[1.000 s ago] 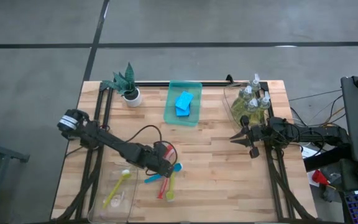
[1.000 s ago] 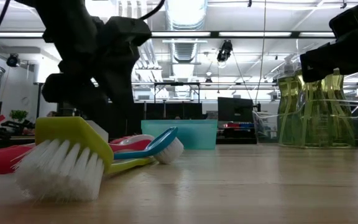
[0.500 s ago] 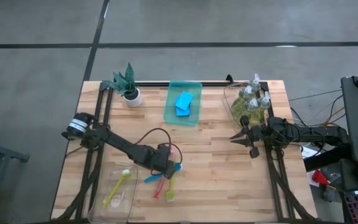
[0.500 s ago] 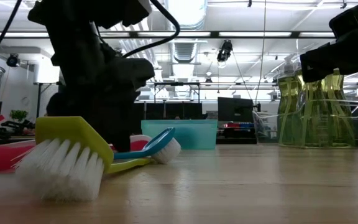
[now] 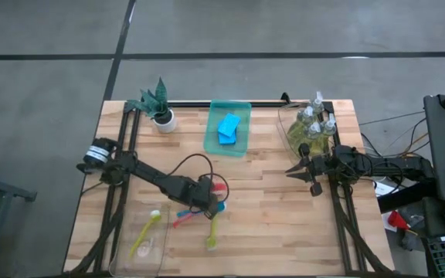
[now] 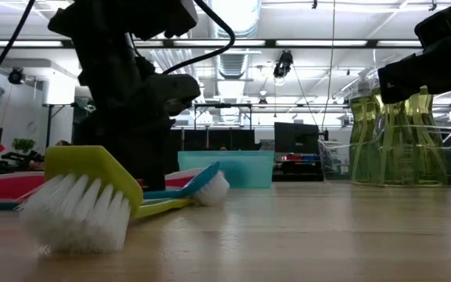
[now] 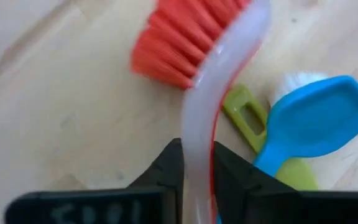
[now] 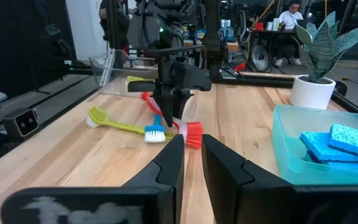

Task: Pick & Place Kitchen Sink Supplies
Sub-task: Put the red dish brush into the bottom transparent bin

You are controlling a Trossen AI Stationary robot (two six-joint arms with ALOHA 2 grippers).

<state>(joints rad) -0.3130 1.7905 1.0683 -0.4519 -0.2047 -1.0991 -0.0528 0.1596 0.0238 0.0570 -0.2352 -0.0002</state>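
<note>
My left gripper [image 5: 207, 199] stands over a small heap of brushes near the table's front left, shut on the red brush [image 5: 221, 186]. That brush has a pale red handle and a red bristle head [image 7: 176, 53]. A blue brush [image 7: 316, 121] and a yellow-green brush [image 5: 211, 232] lie on the table beside it. Another yellow brush [image 5: 147, 234] lies in a clear tray [image 5: 134, 255]. My right gripper [image 5: 304, 171] waits level at the table's right side, its fingers close together on nothing [image 8: 192, 146]. My left gripper pinches the red brush's handle [image 7: 197, 146] between its two fingers, a short way behind the bristle head. The fingers [image 7: 169, 171] come from above, slanting down, and lie across the handle. The head looks to rest on the table; I cannot tell whether the handle is lifted.
At the back stand a potted plant [image 5: 159, 108], a green tray [image 5: 242, 143] holding blue sponges [image 5: 229, 126], and a clear tray [image 5: 288, 135] with soap bottles [image 5: 313, 123]. A black rail [image 5: 207, 103] runs along the far edge. Bare wood lies between the two arms.
My left gripper has come down onto the brushes and shifted a little toward the table's right. The red brush has turned about: its handle end has swung toward the left edge, and its head now lies on the far right side of the gripper.
</note>
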